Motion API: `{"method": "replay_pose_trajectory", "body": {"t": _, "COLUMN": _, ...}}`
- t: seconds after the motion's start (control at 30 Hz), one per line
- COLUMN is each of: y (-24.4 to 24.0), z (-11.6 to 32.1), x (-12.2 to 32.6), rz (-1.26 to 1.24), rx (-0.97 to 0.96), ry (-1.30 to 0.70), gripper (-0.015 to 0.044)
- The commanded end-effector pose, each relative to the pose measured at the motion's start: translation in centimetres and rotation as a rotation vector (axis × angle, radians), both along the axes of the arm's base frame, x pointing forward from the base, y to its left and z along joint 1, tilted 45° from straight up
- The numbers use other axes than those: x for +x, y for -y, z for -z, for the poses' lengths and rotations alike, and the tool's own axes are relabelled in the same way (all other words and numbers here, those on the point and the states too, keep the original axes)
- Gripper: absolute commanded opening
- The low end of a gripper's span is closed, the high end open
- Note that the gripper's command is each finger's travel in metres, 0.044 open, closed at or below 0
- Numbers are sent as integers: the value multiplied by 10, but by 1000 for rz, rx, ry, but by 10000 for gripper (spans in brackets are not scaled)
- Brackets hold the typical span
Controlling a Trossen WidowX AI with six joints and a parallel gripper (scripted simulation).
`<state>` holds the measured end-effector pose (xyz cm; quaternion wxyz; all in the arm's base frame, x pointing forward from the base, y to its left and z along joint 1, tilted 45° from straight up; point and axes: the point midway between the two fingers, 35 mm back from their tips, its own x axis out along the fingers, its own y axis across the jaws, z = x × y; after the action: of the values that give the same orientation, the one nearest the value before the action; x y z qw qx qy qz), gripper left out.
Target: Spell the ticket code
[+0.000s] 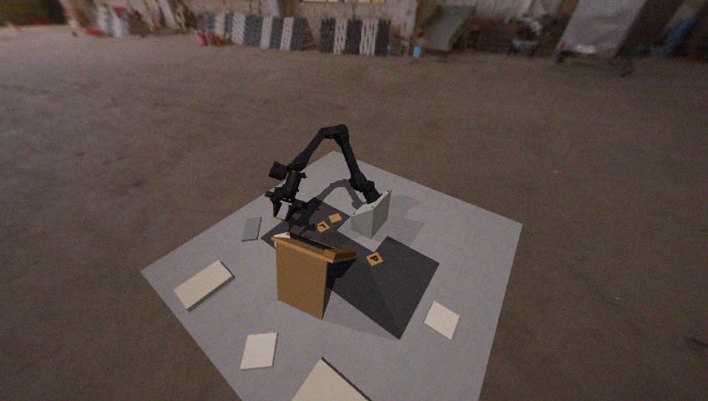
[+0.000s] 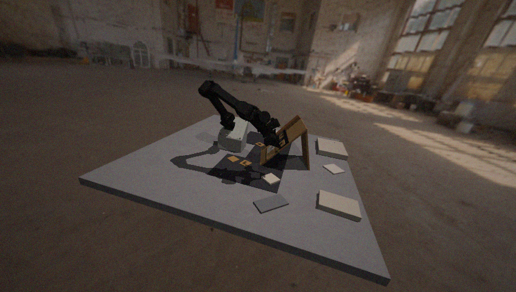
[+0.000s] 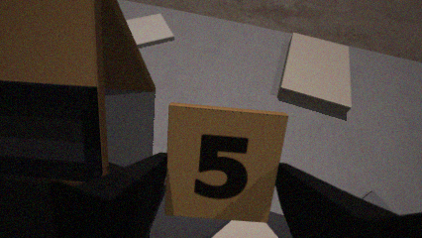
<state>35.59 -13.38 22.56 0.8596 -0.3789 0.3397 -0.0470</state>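
The black two-fingered pincer (image 1: 280, 218) (image 3: 222, 167) is partly open, its fingers closed on opposite edges of a flat, square, orange-brown tile marked with a black "5" (image 3: 223, 171), held above the counter (image 1: 477, 238) (image 2: 151, 180) (image 3: 213, 64). Beside the pincer stands the sloping brown wooden board (image 1: 300, 278) (image 2: 305, 134) (image 3: 47, 45). Below the pincer, toward the arm's base, lie a blank orange tile (image 1: 335, 217) (image 2: 233, 159) and a square orange tile with a dark mark (image 1: 322, 226) (image 2: 245, 163); an orange tile marked "P" (image 1: 374, 258) (image 2: 260, 144) lies farther from the pincer.
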Motion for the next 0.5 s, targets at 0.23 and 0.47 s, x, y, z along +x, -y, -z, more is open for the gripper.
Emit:
{"method": "replay_pose_trajectory", "body": {"t": 0.23, "y": 14, "z": 12, "x": 14, "rz": -3, "rx": -25, "ry": -3, "gripper": 0}}
{"method": "replay_pose_trajectory", "body": {"t": 0.47, "y": 23, "z": 26, "x": 33, "rz": -3, "rx": -25, "ry": -2, "gripper": 0}}
